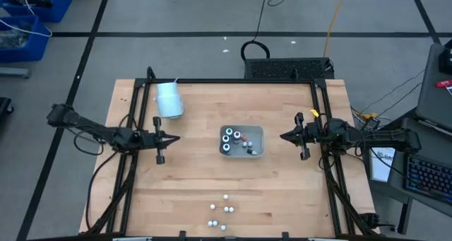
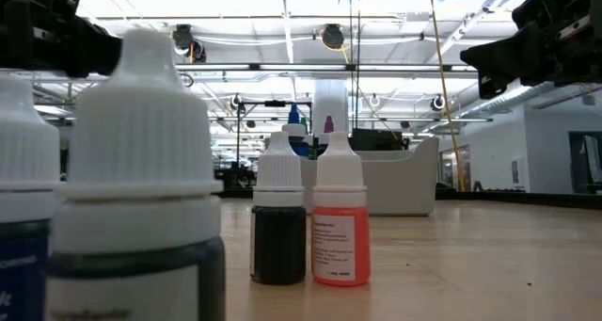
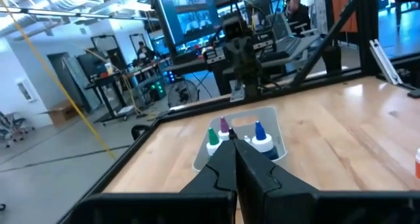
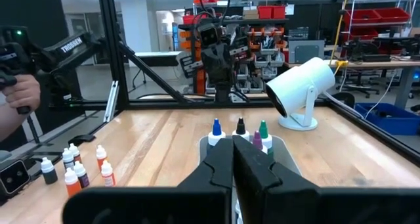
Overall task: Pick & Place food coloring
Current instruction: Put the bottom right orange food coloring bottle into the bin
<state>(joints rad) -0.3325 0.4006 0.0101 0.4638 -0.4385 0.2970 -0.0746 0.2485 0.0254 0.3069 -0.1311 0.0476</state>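
A grey tray (image 1: 258,133) at the table's middle holds several food coloring bottles (image 1: 229,137); the wrist views show their blue (image 3: 260,137), green (image 4: 263,134) and purple tips. More small bottles (image 1: 220,214) stand loose near the table's front edge. In the low view they appear close up, a black one (image 2: 279,234) beside an orange one (image 2: 340,241). My left gripper (image 1: 176,138) hovers shut, left of the tray and pointing level at it. My right gripper (image 1: 283,136) hovers shut on the tray's right, facing it. Neither touches anything.
A pale cylindrical lamp (image 1: 169,100) lies toward the far left of the table; in the right wrist view it sits on a small stand (image 4: 298,122). A black frame (image 1: 233,80) borders the table's far and side edges. A person's hand (image 4: 18,92) shows beyond the table.
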